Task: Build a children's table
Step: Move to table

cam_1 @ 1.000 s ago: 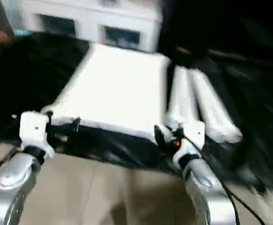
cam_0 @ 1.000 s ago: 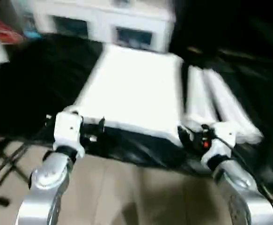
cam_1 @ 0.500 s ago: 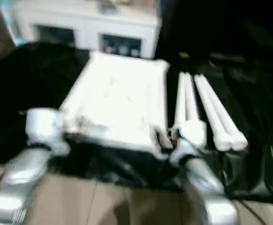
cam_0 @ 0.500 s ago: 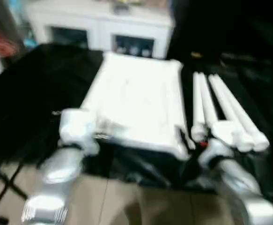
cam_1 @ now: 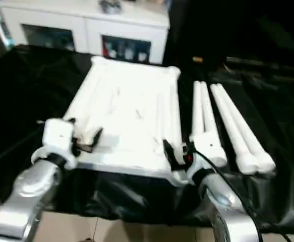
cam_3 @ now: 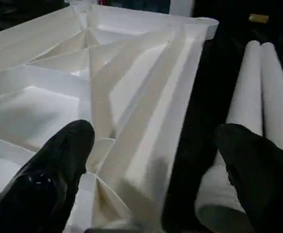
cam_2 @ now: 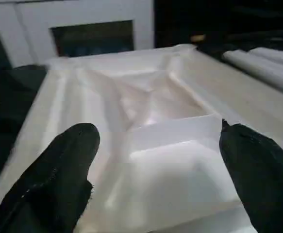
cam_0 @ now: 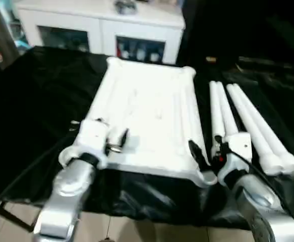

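Right now the top [cam_0: 147, 118] lies ribs-up on the black cloth [cam_0: 31, 101], and the four legs [cam_0: 247, 123] lie side by side just to its right, long axes running away from the robot, thick ends nearest. The right gripper [cam_0: 210, 151] is the nearer one — it hovers at the top's near right corner, legs just beyond its outer finger [cam_3: 258, 170]. The left gripper [cam_0: 117, 141] hangs over the near left edge. Both are spread wide and hold nothing. Against the picture a second back, both grippers have come forward over the top — though the camera itself has tilted too.
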Tool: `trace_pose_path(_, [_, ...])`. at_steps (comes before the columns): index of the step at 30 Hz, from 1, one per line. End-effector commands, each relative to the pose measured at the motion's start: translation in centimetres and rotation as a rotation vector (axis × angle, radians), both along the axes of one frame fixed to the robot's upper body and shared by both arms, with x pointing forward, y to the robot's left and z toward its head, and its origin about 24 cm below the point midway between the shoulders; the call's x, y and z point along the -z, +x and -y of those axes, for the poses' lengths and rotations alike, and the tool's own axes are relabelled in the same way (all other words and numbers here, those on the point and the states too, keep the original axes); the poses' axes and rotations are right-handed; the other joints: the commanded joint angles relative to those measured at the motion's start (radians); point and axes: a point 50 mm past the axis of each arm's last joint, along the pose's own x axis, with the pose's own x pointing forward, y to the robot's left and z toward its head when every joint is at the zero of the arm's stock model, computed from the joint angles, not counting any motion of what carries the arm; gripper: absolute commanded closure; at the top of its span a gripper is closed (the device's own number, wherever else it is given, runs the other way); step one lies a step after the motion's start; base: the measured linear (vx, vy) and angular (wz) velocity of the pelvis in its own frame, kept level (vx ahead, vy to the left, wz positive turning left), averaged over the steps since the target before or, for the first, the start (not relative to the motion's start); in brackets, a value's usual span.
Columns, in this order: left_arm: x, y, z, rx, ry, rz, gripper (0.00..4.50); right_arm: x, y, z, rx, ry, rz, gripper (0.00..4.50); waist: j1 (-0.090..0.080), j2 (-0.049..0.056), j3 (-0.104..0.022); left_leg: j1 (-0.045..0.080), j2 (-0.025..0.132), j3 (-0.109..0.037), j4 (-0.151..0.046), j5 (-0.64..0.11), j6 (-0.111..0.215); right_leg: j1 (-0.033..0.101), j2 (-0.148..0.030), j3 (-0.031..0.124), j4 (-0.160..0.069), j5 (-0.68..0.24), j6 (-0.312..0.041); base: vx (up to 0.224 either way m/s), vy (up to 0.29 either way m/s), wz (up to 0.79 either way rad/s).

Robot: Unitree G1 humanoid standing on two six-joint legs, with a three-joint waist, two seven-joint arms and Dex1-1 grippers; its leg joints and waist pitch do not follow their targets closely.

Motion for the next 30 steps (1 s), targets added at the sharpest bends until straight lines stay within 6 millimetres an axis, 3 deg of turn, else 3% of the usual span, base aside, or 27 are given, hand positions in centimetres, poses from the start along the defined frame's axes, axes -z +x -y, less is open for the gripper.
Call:
trace_pose_path(1, [0.3,0.0,0.3,0.006,0.006,-0.008,0.0,-0.1,0.0,0.0,-0.004,-0.012,-0.005,0.03,-0.031,0.032,-0.029,0.036,0.183,-0.088,-0.164,-0.295,0.047,0.013,-0.043,-0.012,-0.023,-0.093,-0.229,-0.048,-0.125,0.16])
trace_pose_path(3, [0.4,0.1,0.5,0.007,0.0,-0.007,0.0,0.0,0.0,-0.1,-0.007,-0.016,-0.008,0.03,-0.044,0.037,-0.03,0.04,0.237,-0.107,-0.2,-0.353,0.135,0.001,-0.047,-0.037,0.029,-0.119,-0.229,-0.044,-0.143,0.14])
trace_pose_path(4, [0.4,0.2,0.5,0.009,-0.001,-0.007,0.0,0.0,0.1,-0.1,-0.011,-0.022,-0.008,0.03,-0.048,0.033,-0.03,0.042,0.243,-0.108,-0.205,-0.344,0.162,-0.006,-0.051,-0.038,0.04,-0.113,-0.234,-0.015,-0.091,0.05])
trace_pose_path(5, [0.4,0.2,0.6,0.01,0.0,-0.005,0.0,0.0,0.1,-0.1,-0.014,-0.028,-0.009,0.03,-0.047,0.019,-0.029,0.035,0.23,-0.09,-0.2,-0.304,0.225,-0.006,-0.071,-0.023,0.027,-0.107,-0.287,-0.023,-0.219,0.08])
trace_pose_path(6, [0.5,0.3,0.7,0.017,-0.002,-0.009,0.0,0.1,0.2,-0.1,-0.016,-0.034,-0.011,0.03,-0.044,0.006,-0.035,0.022,0.169,-0.045,-0.157,-0.266,0.253,-0.002,-0.085,-0.011,-0.028,-0.111,-0.414,-0.014,-0.253,0.08])
trace_pose_path(7, [0.5,0.3,0.7,0.017,-0.002,-0.009,0.0,0.1,0.2,-0.1,-0.016,-0.034,-0.011,0.03,-0.039,-0.012,-0.041,0.009,0.091,0.001,-0.095,-0.258,0.236,0.007,-0.081,-0.006,-0.082,-0.15,-0.483,-0.028,-0.37,0.09])
trace_pose_path(8, [0.6,0.3,0.7,0.021,-0.005,-0.014,0.0,0.1,0.2,-0.1,-0.016,-0.036,-0.012,0.03,0.009,-0.046,-0.052,-0.022,-0.034,0.093,0.174,-0.187,0.147,0.029,-0.097,0.007,-0.16,-0.406,-0.442,-0.021,-0.243,0.06])
trace_pose_path(9, [1.1,0.5,0.4,0.008,-0.014,-0.063,0.0,0.1,0.3,-0.1,-0.021,-0.035,-0.015,0.03,0.006,-0.059,-0.044,-0.062,-0.034,0.085,0.168,-0.173,0.143,0.052,-0.105,0.037,-0.142,-0.384,-0.376,-0.03,-0.227,-0.04])
trace_pose_path(10, [1.1,0.5,0.4,0.008,-0.014,-0.063,0.0,0.1,0.3,-0.1,-0.021,-0.035,-0.015,0.03,0.018,-0.051,-0.041,-0.062,-0.039,0.071,0.124,-0.105,0.104,0.074,-0.117,0.042,-0.133,-0.361,-0.123,-0.029,-0.205,-0.03])
trace_pose_path(11, [1.2,0.6,0.2,-0.003,-0.011,-0.074,0.0,0.0,0.3,-0.2,-0.043,-0.035,-0.014,0.03,0.022,-0.057,-0.039,-0.055,-0.038,0.061,0.089,-0.075,0.111,0.079,-0.125,0.051,-0.137,-0.335,0.013,-0.029,-0.205,-0.03])
trace_pose_path(12, [1.1,0.8,0.1,-0.007,-0.002,-0.062,0.0,0.0,0.4,-0.3,-0.06,-0.032,-0.014,0.03,0.042,-0.039,-0.04,-0.036,-0.014,0.028,0.043,-0.029,0.153,0.075,-0.157,0.069,-0.149,-0.317,0.202,-0.036,-0.162,0.01])
trace_pose_path(13, [1.0,0.9,0.1,-0.008,0.004,-0.052,0.0,0.0,0.4,-0.4,-0.068,-0.03,-0.014,0.03,0.055,-0.025,-0.039,-0.044,0.02,-0.004,0.037,-0.054,0.211,0.081,-0.213,0.098,-0.159,-0.359,0.233,-0.043,-0.112,-0.07])
trace_pose_path(14, [0.7,1.0,0.0,-0.005,0.015,-0.035,0.0,0.0,0.5,-0.5,-0.077,-0.03,-0.014,0.03,0.072,-0.012,-0.039,-0.055,0.047,-0.033,0.063,-0.073,0.195,0.081,-0.273,0.128,-0.16,-0.432,0.161,-0.043,-0.112,-0.07])
trace_pose_path(15, [0.6,1.1,0.0,-0.002,0.023,-0.025,0.0,0.0,0.6,-0.5,-0.083,-0.03,-0.014,0.03,0.084,-0.014,-0.036,-0.062,0.038,-0.034,0.084,-0.072,0.165,0.077,-0.275,0.137,-0.166,-0.478,0.14,-0.042,-0.087,-0.17])
trace_pose_path(16, [0.5,1.2,0.2,0.033,0.008,-0.035,0.0,-0.1,0.8,-0.6,-0.099,-0.035,-0.012,0.03,0.098,-0.021,-0.023,-0.047,0.003,-0.023,0.093,-0.024,0.11,0.053,-0.215,0.096,-0.172,-0.53,0.131,-0.043,-0.067,-0.17])
trace_pose_path(17, [0.5,1.3,0.3,0.056,0.006,-0.036,0.0,0.0,0.9,-0.8,-0.112,-0.034,-0.015,0.03,0.1,-0.025,-0.015,-0.032,-0.013,-0.007,0.078,0.012,0.105,0.039,-0.169,0.066,-0.182,-0.548,0.134,-0.043,-0.067,-0.17])
trace_pose_path(18, [0.4,1.4,0.5,0.078,0.004,-0.035,0.0,0.0,1.0,-0.9,-0.126,-0.033,-0.018,0.03,0.108,-0.024,-0.016,-0.012,-0.02,0.014,0.024,0.071,0.119,0.039,-0.099,0.027,-0.184,-0.513,0.148,0.0,0.0,0.0])
trace_pose_path(19, [0.4,1.4,0.9,0.159,0.002,-0.051,0.0,-0.1,1.1,-1.0,-0.159,-0.043,-0.019,0.03,0.113,-0.009,-0.023,0.023,0.025,0.016,-0.031,0.069,0.146,0.021,-0.062,0.003,-0.18,-0.477,0.147,0.0,0.0,0.0])
trace_pose_path(20, [0.4,1.5,1.3,0.242,0.033,-0.06,0.0,-0.1,1.2,-1.2,-0.195,-0.057,-0.018,0.03,0.1,0.014,-0.026,0.06,0.139,-0.024,-0.088,-0.059,0.163,0.003,-0.047,-0.027,-0.146,-0.41,0.116,0.0,0.0,0.0])
trace_pose_path(21, [0.5,1.6,1.3,0.26,0.057,-0.056,0.0,-0.1,1.3,-1.2,-0.206,-0.061,-0.018,0.03,0.091,0.033,-0.031,0.067,0.217,-0.058,-0.122,-0.171,0.164,0.01,-0.063,-0.027,-0.111,-0.34,0.061,-0.031,0.077,0.16])
trace_pose_path(22, [0.4,1.8,1.4,0.295,0.07,-0.052,0.0,-0.2,1.4,-1.1,-0.218,-0.068,-0.021,0.03,0.081,0.031,-0.033,0.054,0.275,-0.081,-0.156,-0.248,0.175,0.023,-0.084,-0.02,-0.034,-0.226,0.013,-0.021,0.073,0.2])
trace_pose_path(23, [0.4,1.9,1.5,0.321,0.075,-0.051,0.0,-0.2,1.5,-1.0,-0.226,-0.073,-0.023,0.03,0.073,0.025,-0.031,0.06,0.219,-0.036,-0.158,-0.35,0.152,-0.017,-0.099,-0.004,0.008,-0.029,-0.056,-0.021,0.073,0.2])
trace_pose_path(24, [0.3,2.1,1.7,0.374,0.079,-0.047,0.0,-0.4,1.6,-0.8,-0.248,-0.079,-0.024,0.03,0.066,0.004,-0.024,0.051,0.179,-0.005,-0.139,-0.364,0.116,-0.014,-0.125,0.018,-0.042,-0.072,-0.076,0.005,0.042,0.24])
trace_pose_path(25, [0.1,2.3,2.0,0.458,0.086,-0.039,0.0,-0.5,1.7,-0.5,-0.28,-0.098,-0.027,0.03,0.085,-0.014,-0.021,0.035,0.1,0.04,-0.094,-0.286,0.036,0.002,-0.161,0.039,-0.097,-0.262,-0.097,0.016,0.021,0.18])
trace_pose_path(26, [0.0,2.4,2.2,0.511,0.096,-0.042,0.0,-0.6,1.8,-0.2,-0.303,-0.113,-0.029,0.03,0.105,-0.014,-0.031,0.021,0.103,0.048,-0.086,-0.128,0.033,0.024,-0.168,0.047,-0.104,-0.34,-0.077,0.016,0.021,0.18])
trace_pose_path(27, [0.0,2.5,2.3,0.556,0.107,-0.057,0.0,-0.7,1.9,0.1,-0.318,-0.129,-0.031,0.03,0.105,-0.009,-0.032,0.02,0.11,0.05,-0.092,-0.089,0.035,0.02,-0.154,0.039,-0.099,-0.328,-0.077,0.0,0.0,0.0])
trace_pose_path(30, [0.2,3.0,2.4,0.595,0.138,-0.098,0.0,-1.1,2.4,1.1,-0.318,-0.161,-0.025,0.03,0.087,0.002,-0.033,0.023,0.135,0.043,-0.117,-0.15,0.012,0.015,-0.124,0.01,-0.087,-0.262,-0.102,0.0,0.0,0.0])
